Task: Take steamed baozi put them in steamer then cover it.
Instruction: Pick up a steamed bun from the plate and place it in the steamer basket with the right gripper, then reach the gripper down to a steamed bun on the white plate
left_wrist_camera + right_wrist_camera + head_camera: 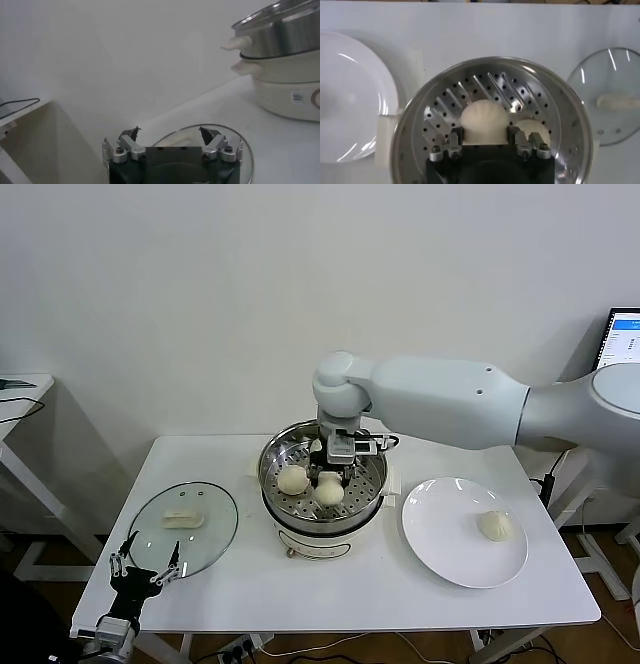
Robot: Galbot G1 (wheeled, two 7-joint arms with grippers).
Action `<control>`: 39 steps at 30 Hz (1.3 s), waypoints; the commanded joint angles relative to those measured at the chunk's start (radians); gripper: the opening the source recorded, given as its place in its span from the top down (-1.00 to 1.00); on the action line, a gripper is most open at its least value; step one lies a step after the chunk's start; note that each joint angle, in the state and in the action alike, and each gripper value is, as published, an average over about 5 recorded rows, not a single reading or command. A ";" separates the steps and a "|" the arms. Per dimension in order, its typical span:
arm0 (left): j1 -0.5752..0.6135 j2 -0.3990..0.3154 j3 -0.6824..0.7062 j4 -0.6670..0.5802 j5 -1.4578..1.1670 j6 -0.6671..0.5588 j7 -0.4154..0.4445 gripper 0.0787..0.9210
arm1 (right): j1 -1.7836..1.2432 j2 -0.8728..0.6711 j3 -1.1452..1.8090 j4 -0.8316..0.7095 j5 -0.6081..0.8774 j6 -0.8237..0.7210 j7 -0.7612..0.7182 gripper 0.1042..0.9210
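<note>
- Task roughly midway: three baozi in the steamer (322, 514) by the head view — two loose baozi (292, 478) on the perforated tray, a third baozi (329, 489) under the right gripper (340, 456).
- One last baozi (495, 525) waits on the white plate (440, 549), at 3 o'clock of the steamer; a fourth bun is partly visible behind the right gripper.
- Glass cover (185, 529) lies flat on the table (330, 594) at 9 o'clock of the steamer; covering not yet done.
- Right arm reaches across from the right, wrist bent straight down into the pot; pincer is clamped on the third baozi, fingers (455, 137) on either side of it in the right wrist view.
- Judged step: setting this bun down on the tray, release not made.
- Left gripper (145, 567) is parked low at the table's near-left edge, at 6 o'clock of the cover, jaws spread wide, holding nothing.
</note>
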State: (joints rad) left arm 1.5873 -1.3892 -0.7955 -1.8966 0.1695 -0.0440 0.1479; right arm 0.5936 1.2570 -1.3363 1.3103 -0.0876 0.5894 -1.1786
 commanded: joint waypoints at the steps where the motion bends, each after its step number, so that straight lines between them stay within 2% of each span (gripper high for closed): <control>1: -0.001 0.000 -0.003 0.001 -0.002 0.000 0.001 -0.77 | -0.053 0.041 -0.010 -0.042 -0.010 0.019 -0.003 -0.16; 14: 0.001 -0.001 -0.006 -0.003 -0.005 0.003 0.000 -0.77 | -0.064 0.053 0.003 -0.058 -0.019 0.013 -0.017 -0.27; 20: 0.004 -0.004 -0.002 -0.009 -0.004 0.005 -0.003 -0.77 | -0.004 -0.002 0.038 -0.051 0.020 0.012 -0.027 -0.63; 25: 0.010 -0.006 -0.003 -0.014 -0.004 0.006 -0.004 -0.77 | 0.111 -0.129 0.066 -0.060 0.117 -0.018 -0.072 -0.75; 29: 0.010 -0.007 0.001 -0.027 -0.004 0.008 -0.007 -0.77 | 0.143 -0.251 0.088 -0.088 0.186 -0.100 -0.121 -0.76; 33: 0.012 -0.008 0.007 -0.038 -0.002 0.011 -0.008 -0.77 | 0.103 -0.384 0.103 -0.111 0.213 -0.251 -0.160 -0.76; 39: 0.013 -0.008 0.013 -0.033 0.001 0.009 -0.009 -0.77 | -0.116 -0.585 0.238 -0.096 0.145 -0.534 -0.159 -0.76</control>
State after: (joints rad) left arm 1.5997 -1.3967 -0.7866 -1.9281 0.1686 -0.0346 0.1392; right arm 0.6348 0.9689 -1.2263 1.2216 0.0540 0.3861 -1.2978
